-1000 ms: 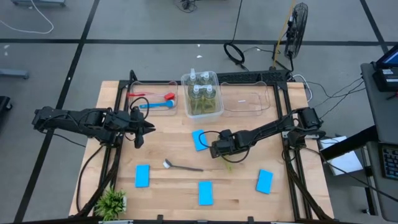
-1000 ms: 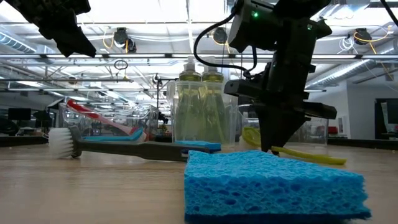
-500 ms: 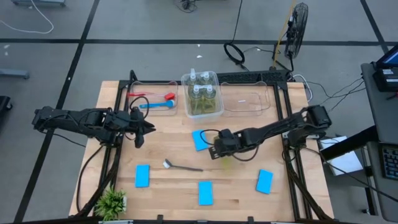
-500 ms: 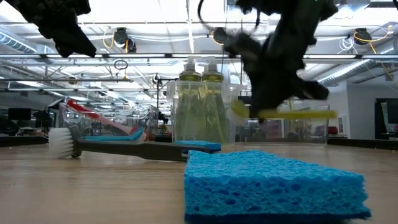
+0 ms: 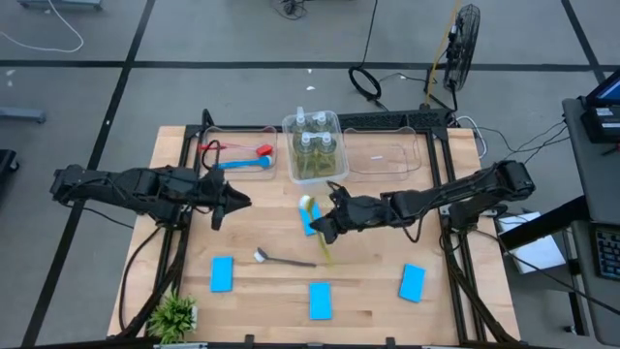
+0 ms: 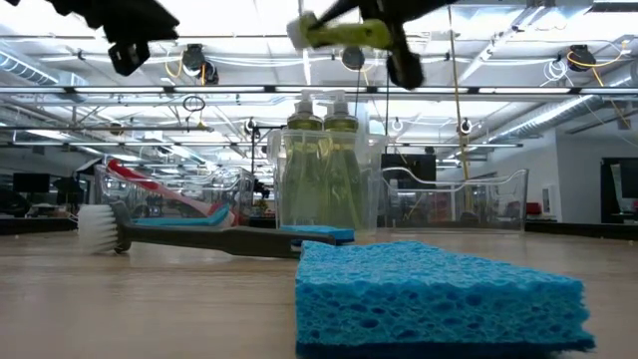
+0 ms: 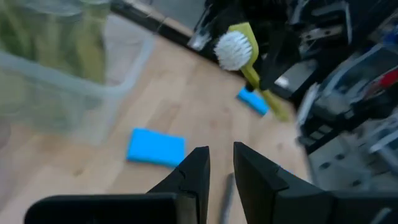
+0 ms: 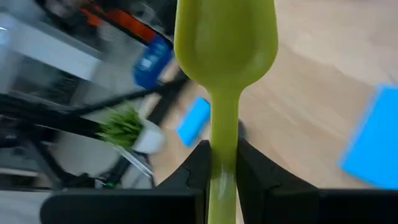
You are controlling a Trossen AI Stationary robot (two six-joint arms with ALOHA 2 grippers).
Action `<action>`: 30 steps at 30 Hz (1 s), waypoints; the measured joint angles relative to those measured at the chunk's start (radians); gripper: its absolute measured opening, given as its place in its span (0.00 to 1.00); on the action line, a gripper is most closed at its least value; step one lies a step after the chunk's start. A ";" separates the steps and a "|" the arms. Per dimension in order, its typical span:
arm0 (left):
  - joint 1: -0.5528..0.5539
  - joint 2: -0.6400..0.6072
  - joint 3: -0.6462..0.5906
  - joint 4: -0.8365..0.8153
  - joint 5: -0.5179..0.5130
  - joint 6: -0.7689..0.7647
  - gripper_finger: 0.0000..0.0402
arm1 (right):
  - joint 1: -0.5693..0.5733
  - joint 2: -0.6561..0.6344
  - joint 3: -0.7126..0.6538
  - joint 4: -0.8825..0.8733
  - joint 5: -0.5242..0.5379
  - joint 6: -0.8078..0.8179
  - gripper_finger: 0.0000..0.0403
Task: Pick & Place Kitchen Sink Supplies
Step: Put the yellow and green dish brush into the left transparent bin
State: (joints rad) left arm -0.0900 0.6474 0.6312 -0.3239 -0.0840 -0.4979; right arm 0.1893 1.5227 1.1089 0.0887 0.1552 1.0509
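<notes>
My right gripper (image 5: 327,225) hovers over the table's middle, shut on the yellow-green brush (image 5: 317,231), whose white bristle head (image 7: 234,50) points toward the far edge. My left gripper (image 5: 242,200) hangs above the left half and holds nothing, its fingers (image 7: 198,169) a narrow gap apart. Bottles of yellow-green liquid (image 5: 315,145) stand in the middle bin. The red brush (image 5: 232,148) and blue brush (image 5: 242,164) lie in the left bin. The grey brush (image 5: 284,259) and blue sponges (image 5: 222,273) (image 5: 321,301) (image 5: 413,282) lie flat on the wood. Another sponge (image 5: 308,221) lies partly under the held brush. My right gripper pinches the yellow-green brush between its two fingers on the slim handle just behind the head (image 8: 222,146). It comes from the table's right, and the fingers lie across the handle. The brush is lifted clear and about level (image 6: 349,35), its free end (image 5: 325,255) toward the near edge.
Three clear bins sit along the far edge: the left one (image 5: 208,155), the middle one (image 5: 289,124) and the right one (image 5: 399,153), which holds nothing. A small green plant (image 5: 174,315) stands at the near left corner. A black frame runs along both sides of the table.
My right gripper has lifted the yellow-green brush from the table, high above it, and carried it toward the table's left, turning so that the head swings toward the far edge. My left gripper has shifted a little toward the right.
</notes>
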 joint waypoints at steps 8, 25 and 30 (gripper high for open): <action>-0.037 0.125 0.000 0.242 0.058 -0.095 0.18 | -0.013 0.000 0.000 0.135 -0.002 -0.148 0.09; -0.072 0.513 0.000 0.847 0.053 -0.221 0.19 | -0.020 0.000 0.000 0.185 -0.029 -0.277 0.10; -0.083 0.594 0.000 0.992 -0.002 -0.223 0.19 | -0.020 0.000 0.000 0.193 -0.031 -0.282 0.10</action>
State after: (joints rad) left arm -0.1726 1.2412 0.6315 0.6683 -0.0863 -0.7206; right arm 0.1696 1.5227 1.1091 0.2816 0.1247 0.7685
